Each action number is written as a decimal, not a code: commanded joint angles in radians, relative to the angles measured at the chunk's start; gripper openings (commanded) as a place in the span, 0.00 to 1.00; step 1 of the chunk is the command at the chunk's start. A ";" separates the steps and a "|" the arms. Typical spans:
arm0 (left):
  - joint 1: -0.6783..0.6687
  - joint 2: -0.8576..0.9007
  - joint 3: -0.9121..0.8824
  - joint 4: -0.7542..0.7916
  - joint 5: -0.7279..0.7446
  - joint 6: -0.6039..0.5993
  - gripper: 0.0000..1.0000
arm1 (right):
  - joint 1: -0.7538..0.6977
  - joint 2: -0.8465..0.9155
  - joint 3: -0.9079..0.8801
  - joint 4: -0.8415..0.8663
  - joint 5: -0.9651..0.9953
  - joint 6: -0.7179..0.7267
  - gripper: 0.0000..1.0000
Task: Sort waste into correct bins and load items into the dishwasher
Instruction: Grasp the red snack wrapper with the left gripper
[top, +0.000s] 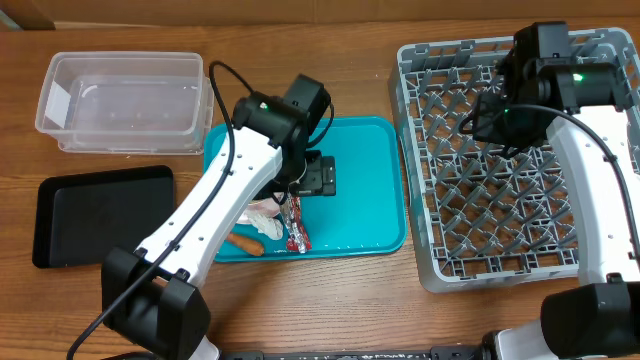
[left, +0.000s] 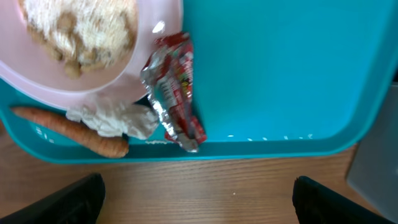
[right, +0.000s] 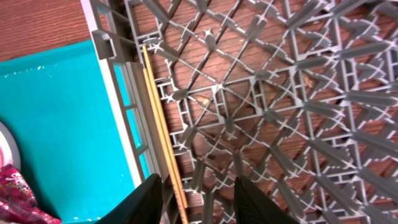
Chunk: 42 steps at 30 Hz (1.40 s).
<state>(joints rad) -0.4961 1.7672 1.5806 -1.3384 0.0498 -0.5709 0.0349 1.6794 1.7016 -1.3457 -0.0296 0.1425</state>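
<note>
While your right gripper (right: 199, 186) hung parted and empty over the dish rack (right: 280, 93), chopsticks (right: 158, 118) lying in it just beside one finger, your left gripper (left: 199, 183) gaped wide above the teal tray (left: 280, 74). Waste sorting looked the step in hand: wrapper (left: 174, 93), tissue (left: 115, 118) and carrot (left: 68, 127) just ahead, rice (left: 81, 25) on the plate (left: 121, 71) beyond. Next called for dropping down, pinching one. Off to its left, clear tub (top: 60, 75) and black tray (top: 100, 215) held nothing.

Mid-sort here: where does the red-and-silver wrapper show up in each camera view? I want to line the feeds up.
Overhead: the wrapper lies at the near edge of the teal tray, left of centre.
Left wrist: the wrapper is centre-left, just right of the tissue.
Right wrist: the wrapper is in the bottom-left corner, cut off by the frame.
Shared landmark: the teal tray appears in all three views.
</note>
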 joint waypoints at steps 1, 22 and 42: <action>0.002 -0.020 -0.076 0.033 -0.033 -0.093 0.98 | 0.003 0.005 0.006 0.010 -0.010 0.015 0.40; -0.001 -0.019 -0.320 0.368 -0.042 -0.110 0.54 | 0.003 0.005 0.006 -0.004 -0.009 0.014 0.40; -0.002 -0.015 -0.370 0.382 -0.076 -0.110 0.37 | 0.003 0.005 0.006 -0.006 -0.009 0.014 0.39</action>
<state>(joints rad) -0.4961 1.7672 1.2259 -0.9604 -0.0021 -0.6823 0.0353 1.6825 1.7016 -1.3544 -0.0311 0.1535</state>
